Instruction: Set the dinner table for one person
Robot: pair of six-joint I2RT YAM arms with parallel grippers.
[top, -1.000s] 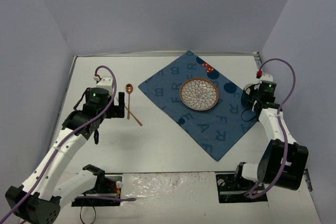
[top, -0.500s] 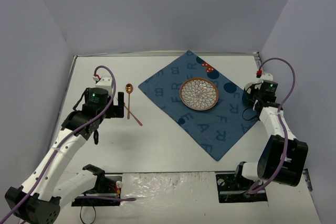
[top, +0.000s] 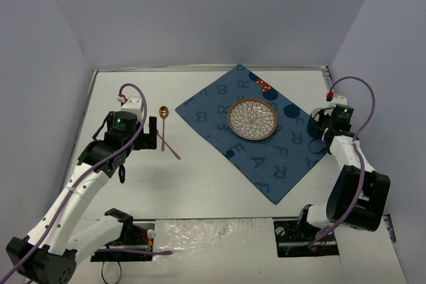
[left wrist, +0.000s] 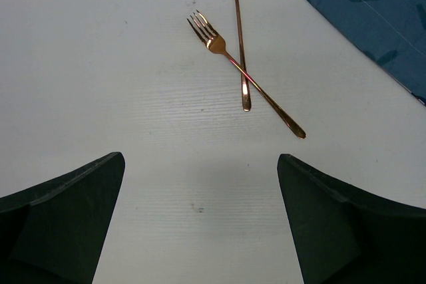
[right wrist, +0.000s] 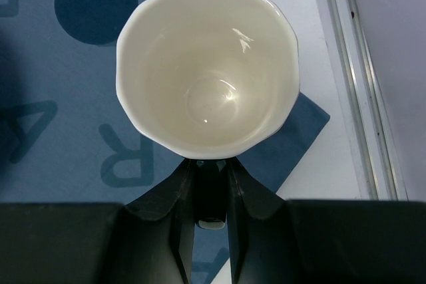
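The white dinner table [top: 200, 187] carries a blue letter-printed mat [top: 266, 164] with a patterned plate [top: 253, 120] on it. A copper fork [left wrist: 246, 74] and spoon [left wrist: 238, 31] lie crossed on the bare table left of the mat, and both show in the top view as well: fork [top: 170, 147], spoon [top: 163, 112]. My left gripper [left wrist: 200, 217] is open and empty, just short of the cutlery handles. My right gripper [right wrist: 212, 191] is shut on the dark handle of a cream-lined cup [right wrist: 208, 71] over the mat's right corner. I cannot tell whether the cup touches the mat.
A metal edge strip [right wrist: 346, 64] and the grey side wall run close to the right of the cup. Small red marks [top: 263, 86] sit on the mat's far corner. The arm bases and mounting plates [top: 213, 234] fill the near edge.
The right wrist with the cup has shifted slightly right and down. The left arm, fork and spoon have not moved.
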